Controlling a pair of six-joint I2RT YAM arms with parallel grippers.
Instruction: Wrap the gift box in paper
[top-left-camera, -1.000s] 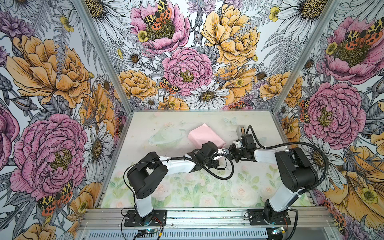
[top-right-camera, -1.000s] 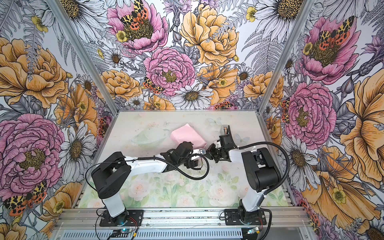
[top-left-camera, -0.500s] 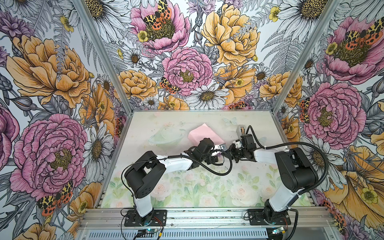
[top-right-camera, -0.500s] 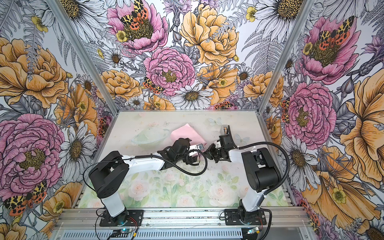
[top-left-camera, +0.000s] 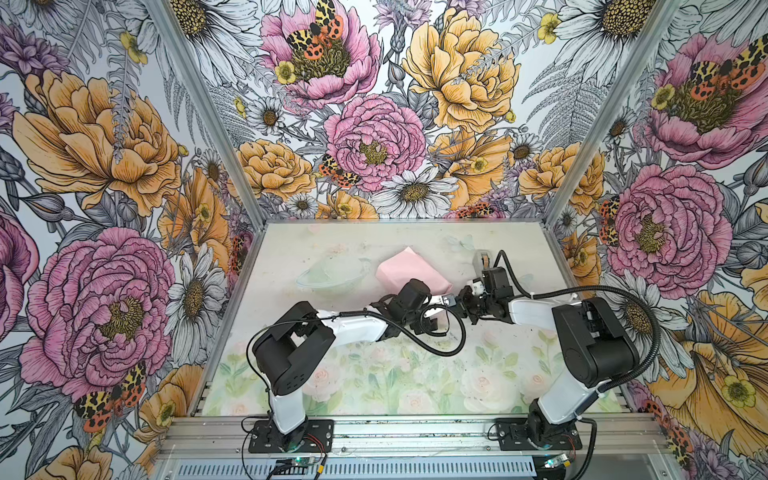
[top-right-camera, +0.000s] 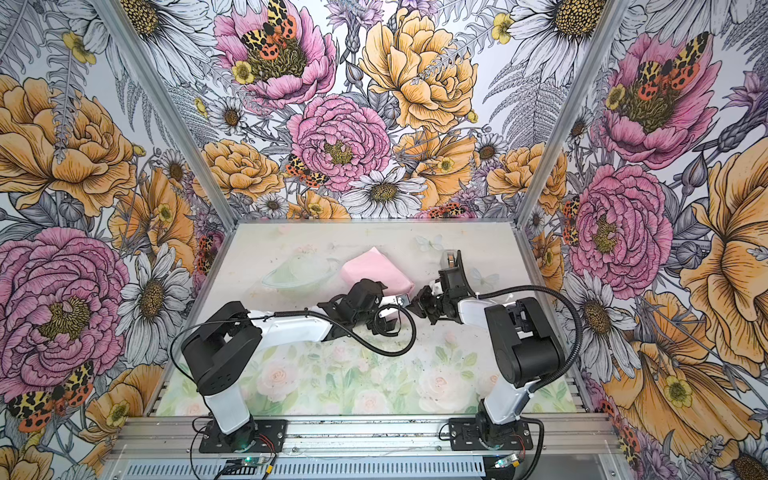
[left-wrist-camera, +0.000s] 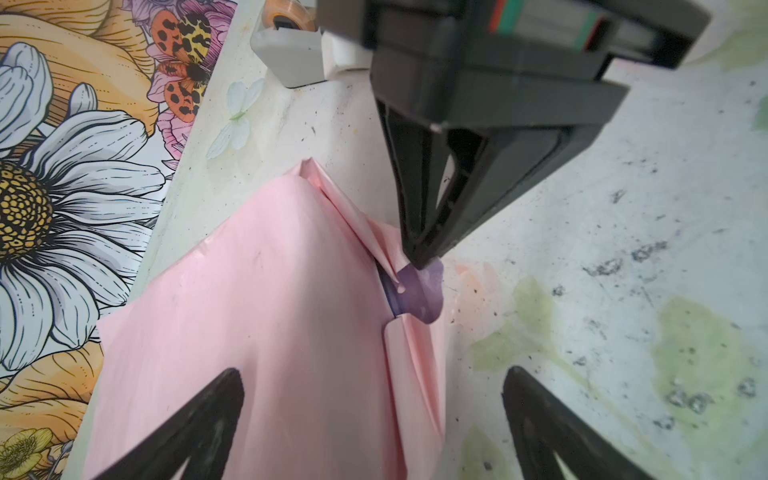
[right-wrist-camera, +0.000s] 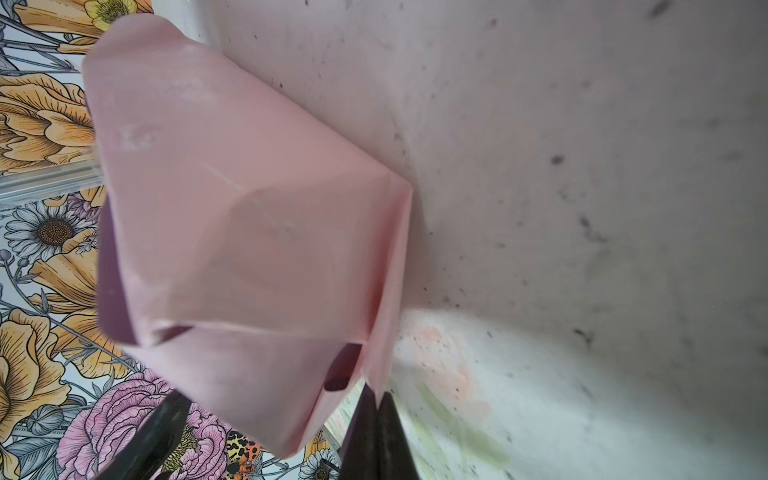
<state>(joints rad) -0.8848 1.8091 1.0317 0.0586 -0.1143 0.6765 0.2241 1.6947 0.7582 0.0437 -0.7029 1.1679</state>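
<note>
— Largest item on the list?
— The worktop: pale floral print, scuffed and speckled. Both arms reach over its middle.
— Next down?
— One sheet, the paper, pale pink face outward. It is folded into a bundle lying toward the back of the worktop. A lilac flap curls out at the end facing the right arm.
— And the arms' ends?
— The left gripper: jaws spread wide, one over the bundle, one over bare worktop, holding nothing. The right gripper: jaws pressed together, tips touching the lilac flap. Whether paper is caught between them, I cannot tell.
— Smaller lots?
— A grey tape dispenser, to the right of the bundle and apart from it. Last, the gift box: inside the paper, only a dark sliver showing at the open end.
</note>
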